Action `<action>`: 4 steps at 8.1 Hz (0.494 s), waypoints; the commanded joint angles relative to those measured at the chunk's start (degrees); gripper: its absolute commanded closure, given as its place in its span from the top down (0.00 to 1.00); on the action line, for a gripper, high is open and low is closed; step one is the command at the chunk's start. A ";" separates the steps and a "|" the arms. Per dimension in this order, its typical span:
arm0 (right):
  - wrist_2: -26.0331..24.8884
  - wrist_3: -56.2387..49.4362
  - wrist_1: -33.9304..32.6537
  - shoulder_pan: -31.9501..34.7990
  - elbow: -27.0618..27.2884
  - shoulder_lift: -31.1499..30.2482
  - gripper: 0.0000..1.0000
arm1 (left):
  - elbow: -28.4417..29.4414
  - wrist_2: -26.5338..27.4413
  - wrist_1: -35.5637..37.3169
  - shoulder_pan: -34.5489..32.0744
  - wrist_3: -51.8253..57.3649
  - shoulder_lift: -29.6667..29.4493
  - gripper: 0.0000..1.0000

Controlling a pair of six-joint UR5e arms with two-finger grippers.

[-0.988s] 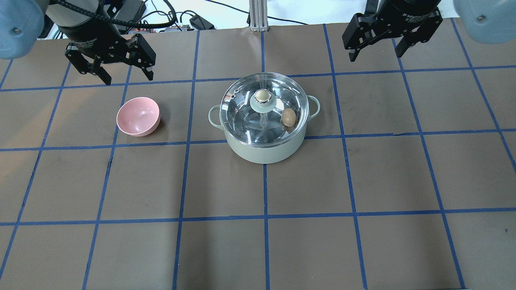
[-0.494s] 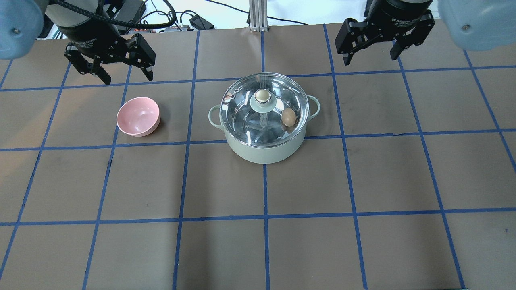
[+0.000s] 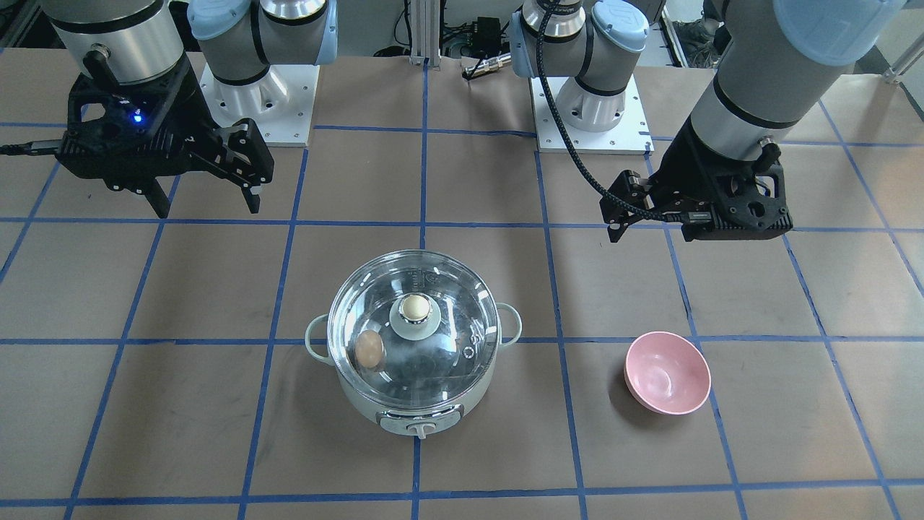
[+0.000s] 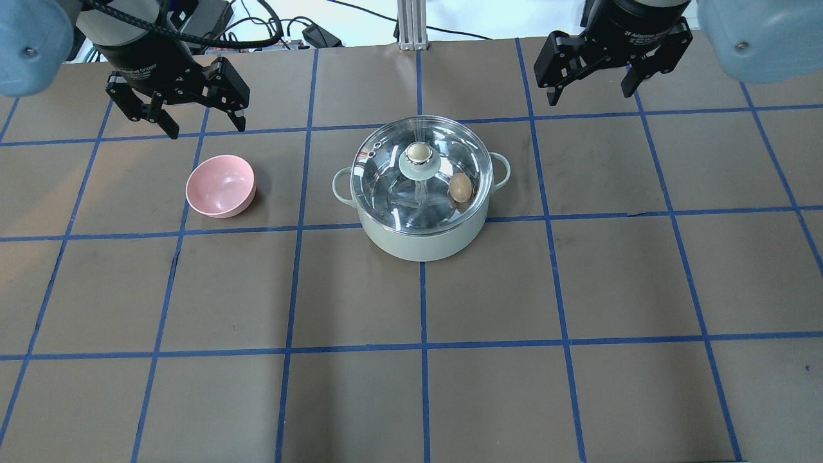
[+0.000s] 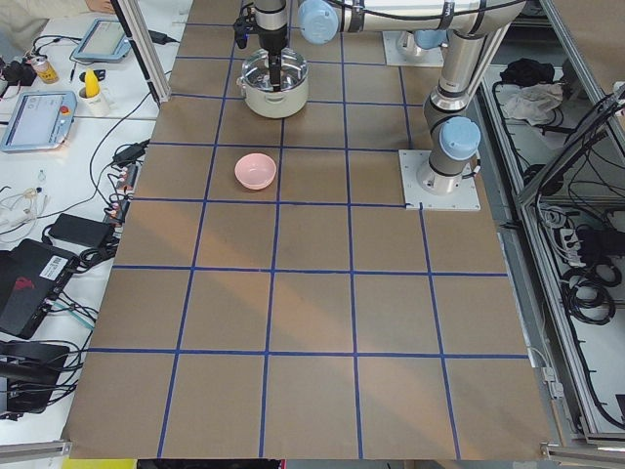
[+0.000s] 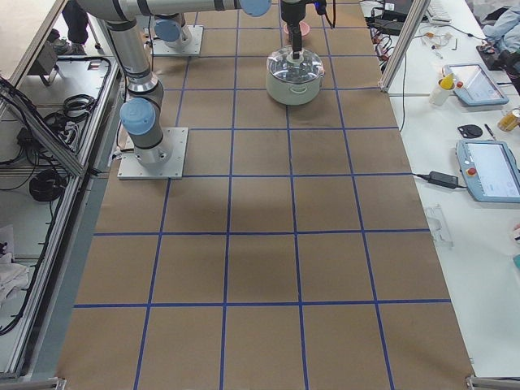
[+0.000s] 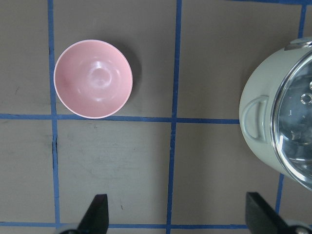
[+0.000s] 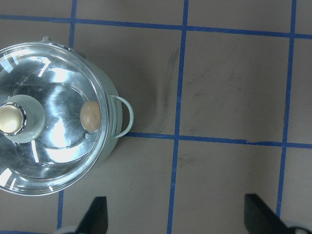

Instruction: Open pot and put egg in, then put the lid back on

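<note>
The mint-white pot point(image 4: 421, 241) stands mid-table with the glass lid point(image 4: 386, 186) seated on it, cream knob up. The tan egg point(image 4: 460, 188) lies inside the pot, seen through the glass at its right side; it also shows in the front view point(image 3: 369, 349) and the right wrist view point(image 8: 90, 116). My left gripper point(image 4: 206, 125) is open and empty, raised behind and to the left of the pot. My right gripper point(image 4: 591, 93) is open and empty, raised behind and to the right of the pot. Neither touches the pot or the lid.
A pink bowl point(image 4: 220, 186) sits empty left of the pot, below the left gripper, and shows in the left wrist view point(image 7: 92, 79). The pot's control knob point(image 3: 421, 429) faces away from the robot. Cables and a metal post lie beyond the table's far edge.
My right gripper has barely moved. The left gripper has barely shifted. Pot, lid, egg and bowl have not moved.
</note>
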 commanded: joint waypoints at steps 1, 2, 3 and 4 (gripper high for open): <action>-0.15 -0.28 -0.31 -0.01 0.01 0.12 1.00 | -0.30 0.08 -0.18 0.00 -0.04 0.42 1.00; -0.15 -0.80 -0.32 -0.01 0.01 0.12 1.00 | -0.31 0.08 -0.18 0.00 -0.04 0.42 1.00; -0.06 -0.81 -0.41 -0.01 0.01 0.12 1.00 | -0.31 0.08 -0.18 0.00 -0.04 0.42 1.00; -0.06 -0.89 -0.49 -0.01 0.01 0.12 1.00 | -0.31 0.08 -0.01 0.00 -0.04 0.42 1.00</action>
